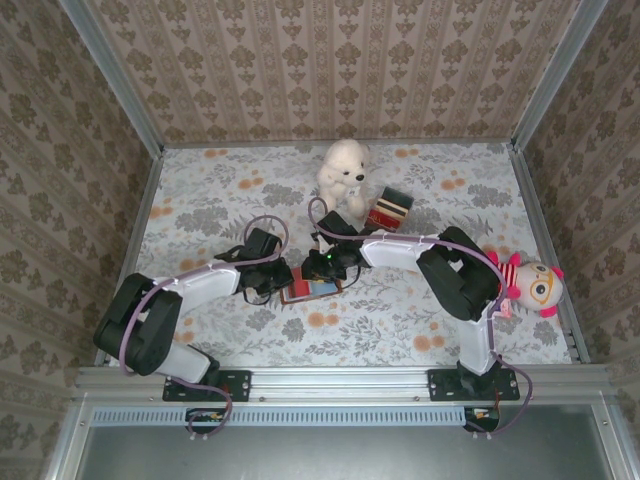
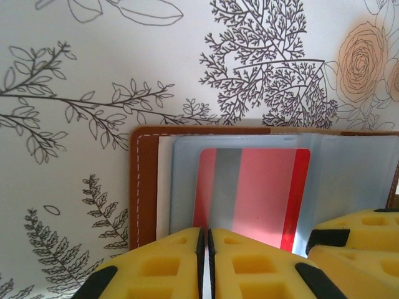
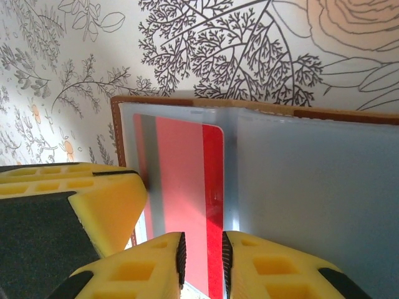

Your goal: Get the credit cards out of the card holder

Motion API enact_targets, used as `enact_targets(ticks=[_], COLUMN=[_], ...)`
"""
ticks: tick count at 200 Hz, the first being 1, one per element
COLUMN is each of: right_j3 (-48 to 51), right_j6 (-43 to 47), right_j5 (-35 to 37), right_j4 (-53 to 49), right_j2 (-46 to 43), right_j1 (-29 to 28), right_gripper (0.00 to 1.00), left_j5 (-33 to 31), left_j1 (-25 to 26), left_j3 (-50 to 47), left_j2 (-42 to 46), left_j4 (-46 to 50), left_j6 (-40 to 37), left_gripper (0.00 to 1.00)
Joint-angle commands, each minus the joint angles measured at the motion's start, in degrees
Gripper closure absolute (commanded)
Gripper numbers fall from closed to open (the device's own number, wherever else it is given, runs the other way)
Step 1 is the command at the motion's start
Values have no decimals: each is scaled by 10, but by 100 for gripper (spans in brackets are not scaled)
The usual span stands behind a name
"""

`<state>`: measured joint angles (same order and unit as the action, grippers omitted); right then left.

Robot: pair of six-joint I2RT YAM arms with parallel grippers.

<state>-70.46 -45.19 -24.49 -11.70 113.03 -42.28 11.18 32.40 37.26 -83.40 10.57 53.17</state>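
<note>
Left claw (image 2: 204, 240) drawn shut to a hairline slit, tips down over the card holder (image 2: 144, 187). Holder spread open and flat on the flowered worktop (image 2: 93, 62), directly under those tips, with its brown stitched border off to their left and pale blue pockets under them. In the pocket just under the left claw, a red card (image 2: 255, 193) with a grey stripe, mostly veiled by the pocket, one bright bare strip along its side toward the fold. Right claw (image 3: 202, 240) close beside the left one, on its right, tips over that same card, jaws parted by a narrow gap with the bare red strip visible through it; cannot tell whether clamped on the card or just above it. Well beyond both claws, a white teddy bear (image 1: 343, 172) with a striped box (image 1: 390, 208) just beside it. Far off to the right of the right claw, a doll (image 1: 530, 285) near the worktop's edge.
</note>
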Motion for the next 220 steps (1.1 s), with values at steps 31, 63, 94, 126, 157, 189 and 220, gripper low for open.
enact_targets(ticks=[31, 63, 94, 126, 157, 189, 220], right_j3=[-9, -4, 6, 10, 10, 11, 15], right_j6=[14, 17, 12, 7, 8, 10, 10], right_j5=[-6, -15, -33, -50, -46, -47, -44], right_j4=[0, 4, 26, 45, 44, 45, 43], right_j2=[20, 25, 28, 35, 38, 41, 34], right_j1=[-1, 6, 8, 9, 10, 10, 12], right_gripper=[76, 76, 78, 80, 81, 85, 94], left_j5=[-5, -6, -5, -1, 3, 4, 10], left_j1=[-8, -10, -14, -14, -14, -14, -15], left_j3=[-4, -8, -9, -9, -9, -9, -8], left_j2=[-10, -9, -10, -8, -9, -9, -5], left_j4=[16, 17, 19, 12, 10, 9, 11], left_j6=[-9, -11, -13, -10, -12, -12, -18], left_gripper=[86, 86, 86, 86, 86, 86, 81])
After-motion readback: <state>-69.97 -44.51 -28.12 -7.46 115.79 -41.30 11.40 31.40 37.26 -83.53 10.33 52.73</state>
